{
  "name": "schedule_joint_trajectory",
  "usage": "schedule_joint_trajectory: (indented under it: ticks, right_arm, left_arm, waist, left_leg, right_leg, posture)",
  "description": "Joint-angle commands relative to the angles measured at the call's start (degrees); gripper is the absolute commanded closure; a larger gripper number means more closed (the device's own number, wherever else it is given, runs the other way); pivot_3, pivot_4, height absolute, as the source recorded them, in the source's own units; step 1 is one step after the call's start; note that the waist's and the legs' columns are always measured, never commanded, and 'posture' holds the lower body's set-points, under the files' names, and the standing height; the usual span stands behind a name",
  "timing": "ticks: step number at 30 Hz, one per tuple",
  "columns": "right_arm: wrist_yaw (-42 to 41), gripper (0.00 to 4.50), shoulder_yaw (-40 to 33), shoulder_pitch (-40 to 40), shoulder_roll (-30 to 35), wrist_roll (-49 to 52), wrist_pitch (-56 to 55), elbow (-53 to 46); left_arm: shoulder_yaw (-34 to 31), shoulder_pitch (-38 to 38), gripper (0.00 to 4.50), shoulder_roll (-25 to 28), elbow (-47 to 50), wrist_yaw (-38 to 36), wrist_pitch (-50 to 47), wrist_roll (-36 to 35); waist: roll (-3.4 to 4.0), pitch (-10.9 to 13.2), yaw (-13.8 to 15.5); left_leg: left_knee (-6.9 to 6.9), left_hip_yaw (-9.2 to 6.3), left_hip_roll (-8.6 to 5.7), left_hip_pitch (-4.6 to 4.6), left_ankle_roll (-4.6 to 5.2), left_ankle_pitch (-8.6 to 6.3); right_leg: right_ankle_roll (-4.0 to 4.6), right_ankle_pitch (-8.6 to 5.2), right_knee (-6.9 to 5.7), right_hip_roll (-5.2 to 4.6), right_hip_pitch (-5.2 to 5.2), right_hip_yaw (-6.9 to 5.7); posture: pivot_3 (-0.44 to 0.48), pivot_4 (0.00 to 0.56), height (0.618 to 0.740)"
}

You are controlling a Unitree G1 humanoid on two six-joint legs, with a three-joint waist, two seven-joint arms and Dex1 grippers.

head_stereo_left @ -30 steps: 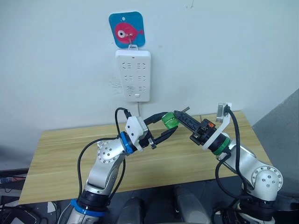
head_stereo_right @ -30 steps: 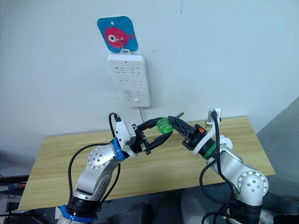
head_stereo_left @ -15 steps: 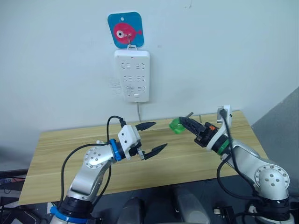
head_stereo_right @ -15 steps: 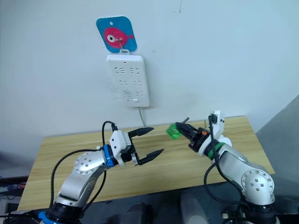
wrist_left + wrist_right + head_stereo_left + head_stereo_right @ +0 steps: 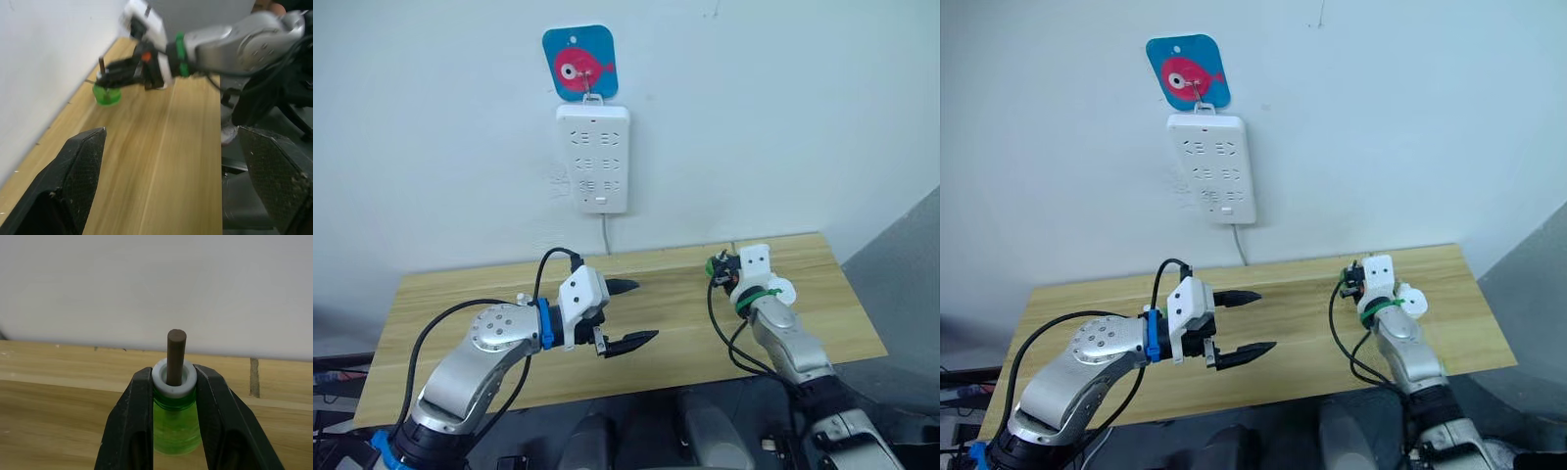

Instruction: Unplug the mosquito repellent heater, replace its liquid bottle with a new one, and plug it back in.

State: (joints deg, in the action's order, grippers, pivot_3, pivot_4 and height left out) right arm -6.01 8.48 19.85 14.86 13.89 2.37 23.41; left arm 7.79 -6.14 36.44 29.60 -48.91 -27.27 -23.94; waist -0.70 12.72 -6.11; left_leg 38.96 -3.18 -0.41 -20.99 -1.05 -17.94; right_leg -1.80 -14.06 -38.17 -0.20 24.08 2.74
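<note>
Jaws of the right gripper (image 5: 174, 431) are clamped on the neck of the green liquid bottle (image 5: 175, 423); a brown wick (image 5: 176, 356) projects from its white collar. In the left wrist view the bottle sits low over the wooden table (image 5: 460, 294), upper left of frame, near the wall. Left gripper (image 5: 629, 311), centre of the left eye view, has its jaws spread wide and empty. White power strip (image 5: 592, 157) hangs on the wall at upper centre

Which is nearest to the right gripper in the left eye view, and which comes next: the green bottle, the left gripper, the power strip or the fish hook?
1. Green bottle: held in the right gripper, over the table's right.
2. Left gripper: open, over the table's middle.
3. Power strip: on the wall.
4. Fish hook: above the strip.
</note>
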Motion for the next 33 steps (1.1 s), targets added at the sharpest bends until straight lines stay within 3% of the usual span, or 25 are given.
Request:
schedule_joint_trajectory:
  ticks: [1, 5, 12, 16, 22, 25, 33]
  right_arm:
    - [-0.99, 3.68, -3.20, 2.08, -0.75, -2.33, -5.08, 4.76]
    - [-3.15, 3.68, -5.96, 2.75, -2.14, -1.96, -6.35, 7.78]
    - [-3.75, 1.32, -7.15, -1.11, -3.99, -3.13, -5.20, 2.37]
    - [-3.05, 0.03, -8.26, -6.67, -3.46, -3.55, -1.94, -9.24]
    - [-13.57, 0.03, -5.11, -19.51, 5.26, 1.59, 12.31, -39.93]
    - [-19.14, 0.03, -3.24, -21.80, 11.79, 5.23, 21.42, -50.44]
    - [-26.93, 0.03, 3.46, -17.07, 19.83, 2.05, 26.57, -57.33]
  left_arm:
    - [-1.66, 1.56, 0.00, 0.94, 3.62, 0.46, 0.12, -0.69]
    - [-2.22, 3.24, 0.00, 0.78, 4.18, 1.70, 1.44, 0.22]
    - [-2.80, 4.60, 0.00, 0.47, 2.68, 2.97, 4.80, 2.12]
    - [-6.27, 8.58, 0.00, 0.78, 1.27, 3.22, 9.33, 3.22]
    - [-16.71, 22.20, 0.00, -2.62, 1.33, 8.78, 10.62, 1.60]
    - [-23.03, 25.12, 0.00, -5.78, -3.57, 15.40, 13.28, 5.00]
    - [-24.34, 25.29, 0.00, -7.68, -13.78, 20.24, 11.94, 9.02]
  waist:
    - [-0.02, 0.28, 0.53]
    - [-0.04, 0.76, 1.21]
    - [0.00, 1.00, 1.32]
    - [0.03, 1.16, 1.30]
    - [0.08, 1.44, 1.26]
    - [-0.09, 1.80, 1.36]
    - [-0.45, 2.63, 1.38]
  left_leg:
    - [0.00, -0.01, 0.00, 0.00, 0.00, 0.00]
    - [-0.03, -0.01, -0.01, 0.00, 0.01, -0.01]
    - [-0.04, -0.12, 0.01, -0.03, 0.00, -0.01]
    - [-0.05, -0.09, 0.02, -0.03, 0.00, -0.01]
    - [-0.15, -0.13, 0.03, -0.08, -0.02, -0.04]
    - [-0.13, -0.17, 0.04, -0.05, -0.03, -0.04]
    - [-0.03, -0.05, 0.03, 0.02, -0.10, 0.02]
  right_leg:
    - [0.01, 0.00, 0.00, -0.01, 0.00, 0.00]
    - [0.02, 0.01, 0.02, -0.06, 0.00, 0.00]
    - [0.05, 0.03, 0.01, -0.09, 0.01, 0.06]
    - [0.05, 0.02, 0.02, -0.12, 0.02, 0.10]
    - [0.06, -0.01, 0.15, -0.21, 0.05, 0.04]
    - [0.06, -0.04, 0.18, -0.22, -0.01, -0.02]
    - [-0.21, -0.21, 0.17, -0.22, -0.03, -0.11]
  posture:
    - [-0.055, 0.254, 0.730]
    - [-0.056, 0.263, 0.730]
    - [-0.059, 0.262, 0.730]
    - [-0.073, 0.271, 0.730]
    - [-0.072, 0.280, 0.730]
    - [-0.080, 0.286, 0.730]
    - [-0.073, 0.292, 0.730]
